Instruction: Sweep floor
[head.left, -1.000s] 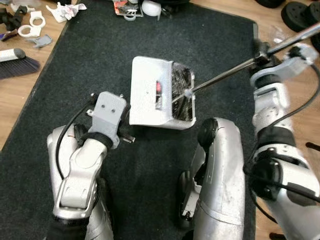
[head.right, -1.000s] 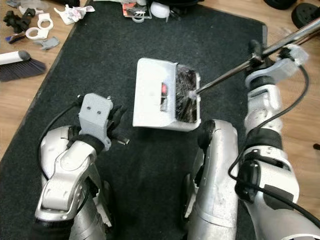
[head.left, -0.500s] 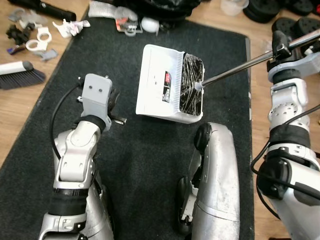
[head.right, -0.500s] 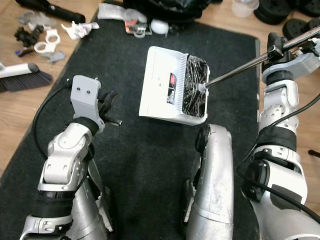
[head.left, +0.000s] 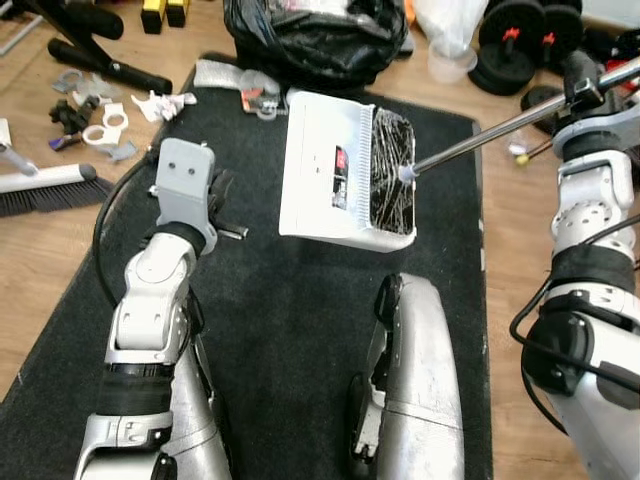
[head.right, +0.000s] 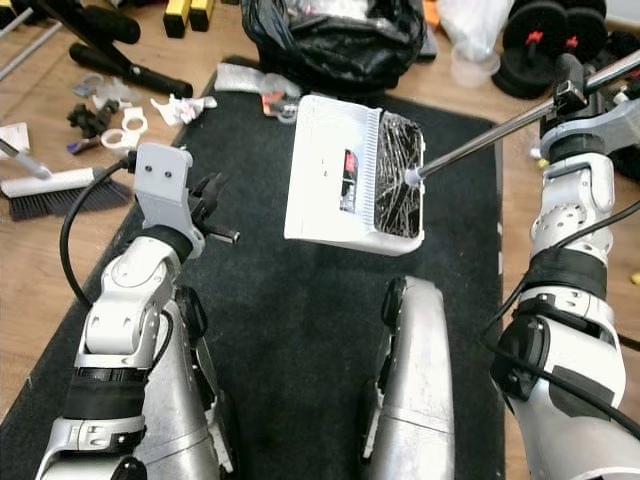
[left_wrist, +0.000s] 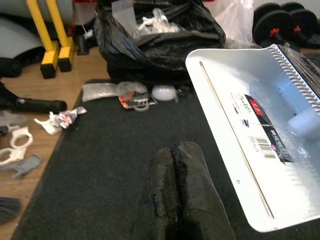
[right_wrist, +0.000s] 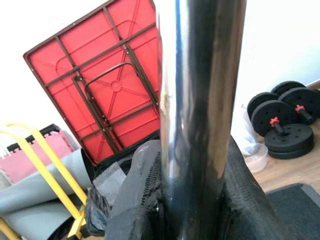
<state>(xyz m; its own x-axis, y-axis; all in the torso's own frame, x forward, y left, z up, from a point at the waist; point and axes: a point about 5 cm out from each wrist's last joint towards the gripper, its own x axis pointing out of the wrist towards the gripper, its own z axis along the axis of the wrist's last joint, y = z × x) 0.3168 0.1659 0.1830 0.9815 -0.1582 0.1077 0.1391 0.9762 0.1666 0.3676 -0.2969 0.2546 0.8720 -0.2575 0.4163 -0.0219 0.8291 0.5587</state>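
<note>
Overhead, held a white plastic long-handled dustpan (head.left: 335, 170) above the dark grey rectangular floor mat (head.left: 280, 330), tilted, with its bin end black and covered in crinkled clear film (head.left: 392, 185). Carried a red-and-black label on its white back and a toothed comb edge beside the bin. Ran a shiny metal pole handle (head.left: 500, 125) from the bin up toward the robot's right, where the right gripper (right_wrist: 190, 200) was clamped around it, black fingers pressed against the pole on both sides. Hovered the left gripper (left_wrist: 177, 165) just beside the dustpan's flat side without touching it, fingers pressed together and holding nothing. Beyond the mat's far edge sat a black plastic rubbish bag (head.left: 315, 40), open at the top with crumpled clear wrapping inside. Near it on the mat edge lay small scraps of litter (head.left: 262, 100). On the wooden floor (head.left: 50, 250) to the left lay a broom with dark bristles (head.left: 45, 190), white plastic rings (head.left: 105, 130) and crumpled paper (head.left: 165, 102). Off to the far right stood black dumbbell weights (head.left: 510, 45) and a clear plastic cup (head.left: 447, 62).
</note>
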